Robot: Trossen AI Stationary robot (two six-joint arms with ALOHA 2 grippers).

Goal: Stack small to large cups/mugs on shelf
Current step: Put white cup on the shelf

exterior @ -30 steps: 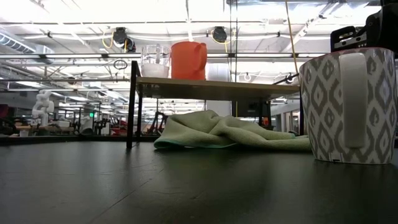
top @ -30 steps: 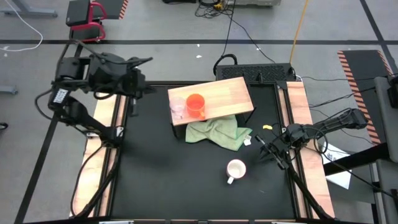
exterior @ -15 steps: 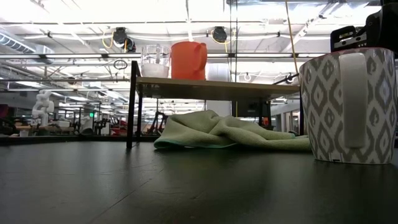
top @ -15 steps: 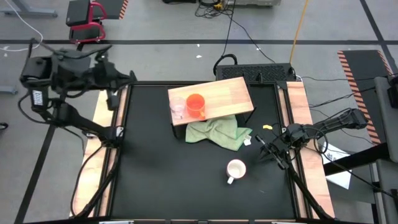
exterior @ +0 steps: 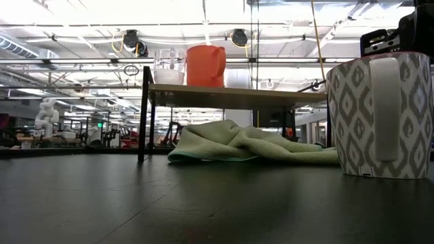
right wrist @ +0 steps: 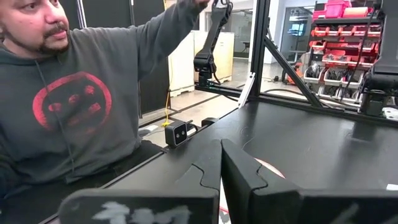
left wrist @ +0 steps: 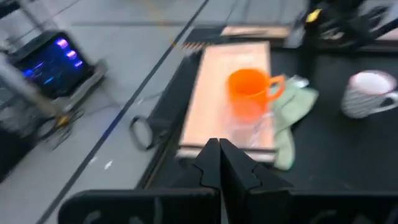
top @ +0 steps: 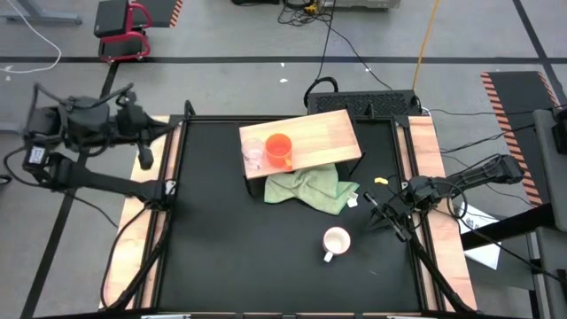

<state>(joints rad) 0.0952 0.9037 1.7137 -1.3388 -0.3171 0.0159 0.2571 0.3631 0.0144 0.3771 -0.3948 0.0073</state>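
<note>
The tan wooden shelf (top: 310,137) stands at the table's far middle. On its left end stand the clear glass cup (top: 254,155) and, right beside it, the orange mug (top: 279,148); both show in the low view, the glass cup (exterior: 168,68) and the orange mug (exterior: 205,66). The white patterned mug (top: 336,241) stands upright on the black table, near right. My left gripper (top: 144,158) is shut and empty over the table's left edge. My right gripper (top: 372,210) is shut and empty near the right edge, right of the white mug.
A green cloth (top: 310,188) lies crumpled on the table under and in front of the shelf. A small yellow bit (top: 381,181) lies near the right rail. A person in a grey hoodie (right wrist: 68,106) sits beyond the table's edge in the right wrist view.
My left gripper has drawn back from near the shelf toward the table's left edge and now hangs over the left rail, its fingers still shut. The cups, the shelf and my right arm have kept still.
</note>
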